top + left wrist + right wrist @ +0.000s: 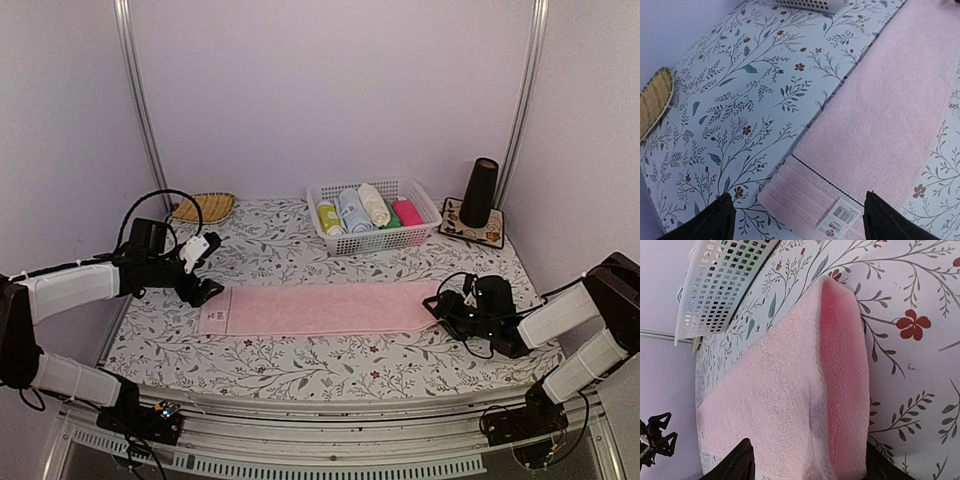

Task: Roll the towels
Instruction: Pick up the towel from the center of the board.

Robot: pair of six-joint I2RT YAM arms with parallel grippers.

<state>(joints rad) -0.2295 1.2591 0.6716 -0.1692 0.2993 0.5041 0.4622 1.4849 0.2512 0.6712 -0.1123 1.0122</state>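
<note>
A pale pink towel (320, 308) lies flat as a long strip across the flowered table. Its right end is turned over into a thick fold (842, 385). My right gripper (440, 305) is at that end, open; its jaws (805, 467) straddle the fold, one finger beside it and the other over the flat cloth. My left gripper (203, 272) hovers open over the towel's left end, where a white label (840, 217) shows between its fingers (797, 220). A cream towel (374, 203) lies rolled in the basket.
A white mesh basket (372, 240) at the back centre holds yellow-green, light blue, green and magenta rolls. A woven yellow dish (203, 207) sits at the back left. A black cone (480, 192) stands on a patterned mat at the back right.
</note>
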